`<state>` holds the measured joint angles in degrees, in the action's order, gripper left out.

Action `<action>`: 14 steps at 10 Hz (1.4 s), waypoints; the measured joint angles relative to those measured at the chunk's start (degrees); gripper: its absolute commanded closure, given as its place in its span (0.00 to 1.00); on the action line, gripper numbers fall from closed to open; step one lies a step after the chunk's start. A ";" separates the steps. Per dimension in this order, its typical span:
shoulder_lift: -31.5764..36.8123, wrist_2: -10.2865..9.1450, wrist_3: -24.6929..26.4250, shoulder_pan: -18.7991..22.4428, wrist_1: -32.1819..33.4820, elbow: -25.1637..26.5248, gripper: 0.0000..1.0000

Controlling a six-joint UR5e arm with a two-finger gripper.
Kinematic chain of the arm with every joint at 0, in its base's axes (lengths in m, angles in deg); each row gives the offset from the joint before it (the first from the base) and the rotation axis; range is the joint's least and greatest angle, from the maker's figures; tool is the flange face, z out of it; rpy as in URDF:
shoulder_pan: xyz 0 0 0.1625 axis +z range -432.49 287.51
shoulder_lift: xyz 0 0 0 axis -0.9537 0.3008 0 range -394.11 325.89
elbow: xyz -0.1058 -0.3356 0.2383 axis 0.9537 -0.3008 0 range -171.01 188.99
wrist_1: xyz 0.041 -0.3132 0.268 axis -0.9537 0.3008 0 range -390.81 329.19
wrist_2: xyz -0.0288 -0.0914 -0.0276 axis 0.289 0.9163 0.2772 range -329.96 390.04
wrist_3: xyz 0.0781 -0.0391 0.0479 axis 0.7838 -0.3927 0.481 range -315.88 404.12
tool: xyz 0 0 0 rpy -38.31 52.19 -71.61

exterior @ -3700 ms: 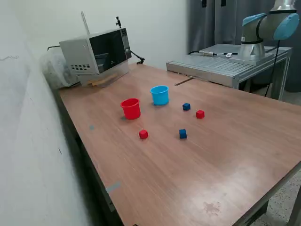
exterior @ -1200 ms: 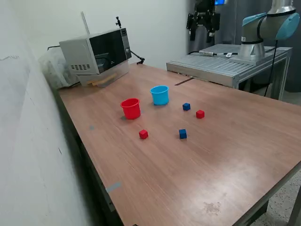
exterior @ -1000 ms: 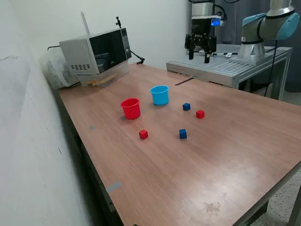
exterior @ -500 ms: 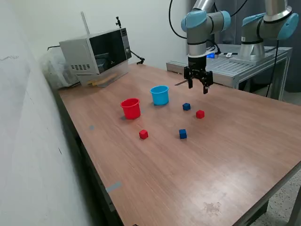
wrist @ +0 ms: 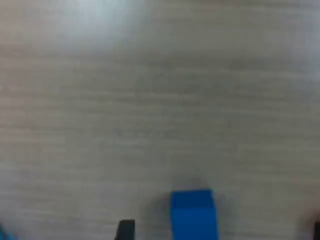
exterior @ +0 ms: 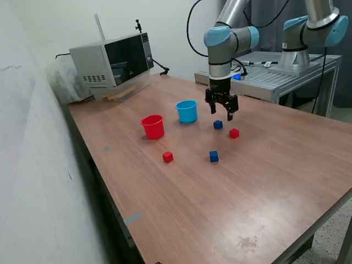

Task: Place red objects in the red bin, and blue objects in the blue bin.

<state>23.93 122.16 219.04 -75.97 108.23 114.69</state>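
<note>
Swinging in from the back of the scene, where it was hardly showing a few seconds ago, the UR5e arm [exterior: 225, 38] is now reaching over the wooden table [exterior: 264, 181], and its gripper [exterior: 220, 108] is hanging just above the far blue cube [exterior: 218, 125]. None of the cubes or cups has shifted meanwhile.

The gripper is released: in the exterior view its two fingers are standing apart with nothing between them, and in the blurred wrist view the blue cube [wrist: 193, 212] is sitting on the wood between the dark fingertips [wrist: 125, 230], apparently not yet touched.

As for progress, the sorting is only beginning, judging by how things lie. Every cube is still resting on the table, and no cube can be seen inside either cup, though their interiors are only partly visible. All four placements seem to remain, with the first grasp being lined up.

Counting: two red cubes, one [exterior: 234, 133] just beside the far blue cube on the exterior view's right, the other [exterior: 168, 157] nearer the camera below the red cup [exterior: 153, 126]. Two dark blue cubes, the one under the gripper and a near one [exterior: 214, 157]. One red cup and one light blue cup [exterior: 187, 111], standing near each other, both upright.
</note>
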 measured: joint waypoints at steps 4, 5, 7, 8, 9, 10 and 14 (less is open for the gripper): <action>-2.48 -0.01 -0.62 -2.22 2.07 -2.56 0.00; -2.73 -0.01 -0.96 -2.84 2.35 -2.73 0.00; -2.88 0.03 -2.01 -3.73 2.75 -2.73 0.00; -2.86 0.07 -2.46 -3.99 2.87 -2.57 0.00; -2.81 0.10 -2.78 -4.07 2.95 -2.24 0.00; -2.72 0.13 -3.00 -4.01 2.99 -1.81 0.00; -1.82 0.16 -3.36 -3.01 2.98 0.27 0.00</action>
<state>22.11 122.31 215.68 -78.98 111.21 114.97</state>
